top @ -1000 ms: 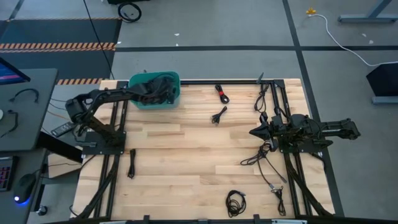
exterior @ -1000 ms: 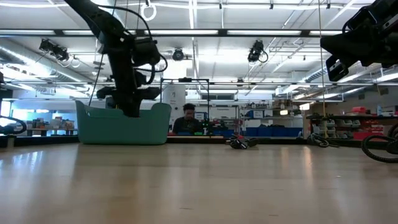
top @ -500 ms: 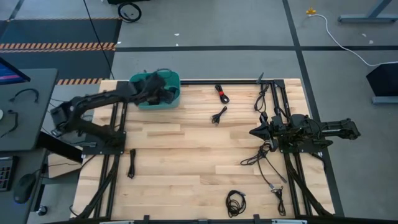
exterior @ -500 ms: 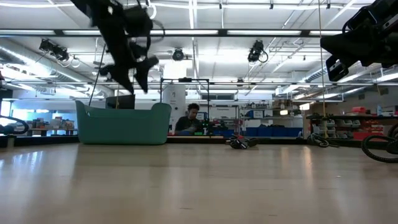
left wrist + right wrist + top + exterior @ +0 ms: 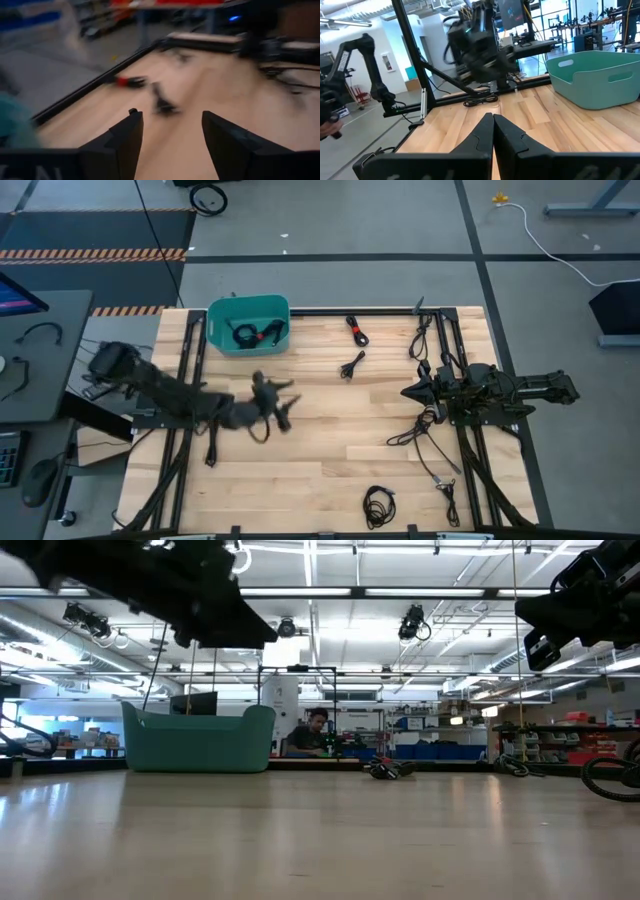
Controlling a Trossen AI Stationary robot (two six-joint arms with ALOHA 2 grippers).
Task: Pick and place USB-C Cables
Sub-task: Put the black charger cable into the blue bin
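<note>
The teal bin point(image 5: 221, 319) stands at the far left of the table with black USB-C cables point(image 5: 247, 334) lying on its floor, one bound with a red tie. More cables lie loose on the wood: one with a red tie point(image 5: 356, 330), a small one point(image 5: 352, 366), one near the left point(image 5: 211, 445) and a coil point(image 5: 379, 505) at the near edge. My left gripper point(image 5: 283, 405) hangs over the middle-left of the table, blurred; in its wrist view it point(image 5: 170, 130) is open with nothing between its fingers. My right gripper point(image 5: 408, 392) waits shut at the right point(image 5: 493, 127).
A loose black bundle point(image 5: 410, 435) and further cords lie by the right arm's base. Black frame rails point(image 5: 440, 345) run along the table's sides. Bare wood stretches across the middle. Beyond the far edge a person point(image 5: 317, 732) sits in the room.
My left gripper has risen out of the teal bin and swung fast toward the table's near edge and middle, tipping from pointing down to nearly level. The cables in the bin have stayed there.
</note>
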